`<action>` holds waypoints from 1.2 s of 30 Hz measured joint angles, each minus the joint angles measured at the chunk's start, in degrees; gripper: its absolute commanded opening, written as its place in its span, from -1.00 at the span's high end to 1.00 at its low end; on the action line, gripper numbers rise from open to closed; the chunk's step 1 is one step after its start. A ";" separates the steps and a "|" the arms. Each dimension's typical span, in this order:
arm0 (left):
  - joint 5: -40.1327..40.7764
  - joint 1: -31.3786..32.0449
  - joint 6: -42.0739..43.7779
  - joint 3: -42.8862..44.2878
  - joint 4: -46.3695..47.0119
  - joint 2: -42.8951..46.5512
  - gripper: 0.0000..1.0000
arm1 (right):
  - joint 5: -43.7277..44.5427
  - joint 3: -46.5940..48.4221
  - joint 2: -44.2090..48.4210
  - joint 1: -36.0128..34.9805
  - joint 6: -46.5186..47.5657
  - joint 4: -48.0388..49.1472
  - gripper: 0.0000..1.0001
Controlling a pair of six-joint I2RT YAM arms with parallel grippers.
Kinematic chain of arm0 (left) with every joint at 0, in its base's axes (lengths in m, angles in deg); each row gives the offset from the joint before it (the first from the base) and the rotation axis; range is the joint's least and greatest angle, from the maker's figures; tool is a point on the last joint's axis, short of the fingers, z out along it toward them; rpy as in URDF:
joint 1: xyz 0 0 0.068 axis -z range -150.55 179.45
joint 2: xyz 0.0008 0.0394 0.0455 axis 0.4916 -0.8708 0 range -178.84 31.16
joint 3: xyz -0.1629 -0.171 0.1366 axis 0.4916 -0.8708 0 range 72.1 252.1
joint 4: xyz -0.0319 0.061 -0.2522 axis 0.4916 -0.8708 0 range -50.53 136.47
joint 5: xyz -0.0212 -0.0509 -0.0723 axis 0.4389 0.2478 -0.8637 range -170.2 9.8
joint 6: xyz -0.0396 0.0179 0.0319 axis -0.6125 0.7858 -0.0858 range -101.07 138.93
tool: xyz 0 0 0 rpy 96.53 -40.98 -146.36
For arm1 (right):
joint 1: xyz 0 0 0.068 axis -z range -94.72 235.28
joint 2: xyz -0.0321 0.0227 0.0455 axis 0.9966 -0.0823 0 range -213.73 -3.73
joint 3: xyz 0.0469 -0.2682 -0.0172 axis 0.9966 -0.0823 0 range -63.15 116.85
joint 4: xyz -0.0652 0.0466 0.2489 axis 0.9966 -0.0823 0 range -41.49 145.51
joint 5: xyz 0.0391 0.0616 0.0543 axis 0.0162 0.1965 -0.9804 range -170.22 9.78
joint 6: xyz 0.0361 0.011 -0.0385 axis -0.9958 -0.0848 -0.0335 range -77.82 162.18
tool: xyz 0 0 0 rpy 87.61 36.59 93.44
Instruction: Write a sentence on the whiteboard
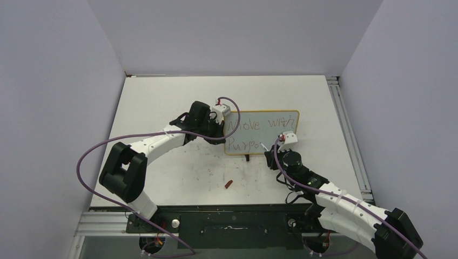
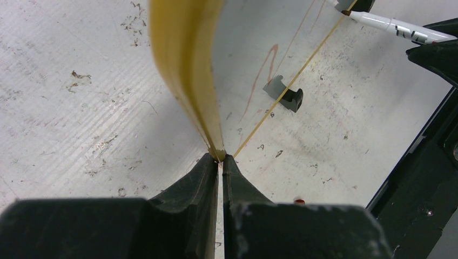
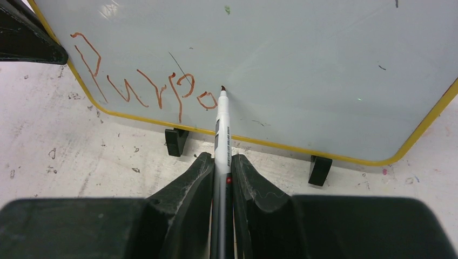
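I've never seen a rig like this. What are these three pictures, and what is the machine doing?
These are two robot arms bolted to a white table. The wide picture looks down from above. The other two come from a camera on each arm's wrist. The left end effector is shut on the yellow edge of a small whiteboard, apparently steadying it. The right end effector grips a marker with its tip at the board's face. The sentence so far reads "Move with" and, below that, "Purpo". A small red piece, perhaps a cap, lies on the table nearer the arms' bases.
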 measured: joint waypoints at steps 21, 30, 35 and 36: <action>0.26 0.00 0.00 0.00 0.02 0.00 1.00 | -1.01 -0.24 -2.29 0.20 -0.66 1.92 0.89; 0.26 0.00 0.02 0.00 0.04 0.00 1.00 | 0.59 -0.44 -1.53 0.20 -3.19 0.09 0.89; 0.24 0.00 0.02 0.00 0.02 0.00 1.00 | 1.36 -0.52 -1.01 0.22 -3.72 -0.98 0.89; 0.26 0.00 0.02 0.00 0.02 0.00 1.00 | 1.40 -0.52 -1.01 0.20 -3.76 -1.11 0.89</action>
